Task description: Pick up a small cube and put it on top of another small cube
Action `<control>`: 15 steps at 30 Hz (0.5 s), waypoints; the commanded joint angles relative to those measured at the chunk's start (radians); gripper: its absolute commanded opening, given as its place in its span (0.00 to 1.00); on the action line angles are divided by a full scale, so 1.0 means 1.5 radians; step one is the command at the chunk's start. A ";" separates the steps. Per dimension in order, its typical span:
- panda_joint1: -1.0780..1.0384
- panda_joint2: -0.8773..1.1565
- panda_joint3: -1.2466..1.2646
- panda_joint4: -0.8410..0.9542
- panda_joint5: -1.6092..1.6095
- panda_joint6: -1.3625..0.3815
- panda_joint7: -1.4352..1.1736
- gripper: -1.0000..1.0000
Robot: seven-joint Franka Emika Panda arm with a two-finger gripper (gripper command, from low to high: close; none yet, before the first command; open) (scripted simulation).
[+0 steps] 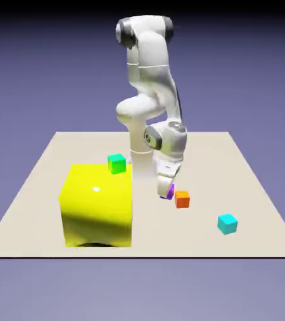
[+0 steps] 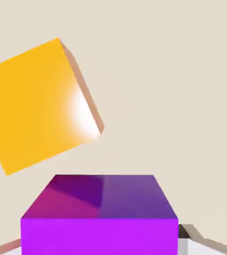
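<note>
The small purple cube (image 2: 99,214) fills the bottom of the hand view, wedged between my fingertips, whose grey tips (image 2: 185,234) barely show at its sides. In the exterior view the purple cube (image 1: 169,190) peeks out under my gripper (image 1: 165,190), low at the table near its middle. The gripper is shut on it. An orange cube (image 1: 182,199) lies on the table just beside it, toward the exterior view's right, and appears large in the hand view as the orange cube (image 2: 35,104) at upper left. A cyan cube (image 1: 227,223) sits farther toward the exterior view's right.
A big yellow block (image 1: 98,205) stands on the table at the exterior view's left, close to the arm. A small green cube (image 1: 116,163) lies on top of it. The beige table (image 1: 245,188) ends near the cyan cube.
</note>
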 commanded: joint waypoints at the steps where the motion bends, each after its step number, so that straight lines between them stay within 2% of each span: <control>1: 0.000 0.000 0.000 0.000 0.000 0.000 0.000 0.00; 15: -0.164 0.178 0.338 0.333 0.126 -0.170 0.078 0.00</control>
